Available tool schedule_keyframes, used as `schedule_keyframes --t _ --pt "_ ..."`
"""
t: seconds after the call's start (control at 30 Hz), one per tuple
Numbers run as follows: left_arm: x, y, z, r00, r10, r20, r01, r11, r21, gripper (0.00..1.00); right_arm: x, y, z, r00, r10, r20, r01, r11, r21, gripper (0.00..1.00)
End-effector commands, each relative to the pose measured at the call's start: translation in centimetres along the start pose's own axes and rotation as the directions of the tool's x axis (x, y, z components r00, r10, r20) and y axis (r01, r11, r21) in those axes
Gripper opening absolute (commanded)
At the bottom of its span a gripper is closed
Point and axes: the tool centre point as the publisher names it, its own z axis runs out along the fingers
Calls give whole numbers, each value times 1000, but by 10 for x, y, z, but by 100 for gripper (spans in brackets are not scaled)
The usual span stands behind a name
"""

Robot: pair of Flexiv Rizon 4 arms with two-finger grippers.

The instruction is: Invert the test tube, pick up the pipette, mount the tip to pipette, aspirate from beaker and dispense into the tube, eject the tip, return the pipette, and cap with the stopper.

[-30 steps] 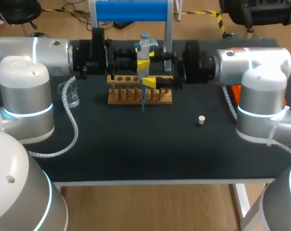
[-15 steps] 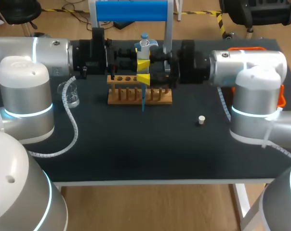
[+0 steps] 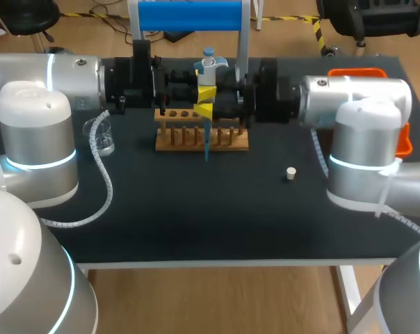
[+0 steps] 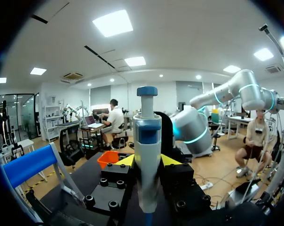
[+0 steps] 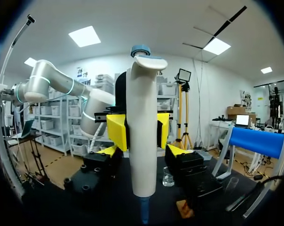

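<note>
Quick tally on the table: one pipette (image 3: 207, 69), and on it one blue tip (image 3: 206, 145). One wooden rack (image 3: 202, 139), one glass beaker (image 3: 103, 136), one small white stopper (image 3: 291, 173), that's the count there. Add one orange bin (image 3: 402, 139), one blue-topped stand (image 3: 190, 15), and two arms in shot: left arm (image 3: 64, 76), right arm (image 3: 356, 97).

Counter (image 3: 196, 223): black top with a pale front edge, seen from my head camera.
Wooden rack (image 3: 179, 142): on the counter at 12 o'clock from its middle, with holes along the top bar.
Blue-barred frame (image 3: 189, 15): behind the rack, farther toward 12.
Orange bin (image 3: 403, 139): at 2 o'clock, partly hidden.
</note>
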Motion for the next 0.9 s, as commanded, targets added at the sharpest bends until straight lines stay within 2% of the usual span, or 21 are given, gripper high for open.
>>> schedule_keyframes --t 0.03,0.1,0.2,0.53,0.6,0.9 --pt "0 0 1 1000 1 2 -1 1000 1 0 1 -1 1 1000 1 10 -1 1000 -3 39" --pt "0 0 1 1000 1 2 -1 1000 1 0 1 -1 1 1000 2 13 -2 1000 -4 33" --pt "0 0 1 1000 1 2 -1 1000 1 0 1 -1 1 1000 2 18 -2 1000 -5 1" --pt "0 0 1 1000 1 2 -1 1000 1 0 -1 -1 -1 1000 -1 19 1 1000 -5 0" --pt "0 0 1 1000 1 2 -1 1000 1 100 -1 -1 -3 1000 -2 16 2 1000 -5 0" --pt "0 0 1 1000 1 2 -1 1000 1 100 -6 13 -32 998 -21 -66 20 1000 -12 0"
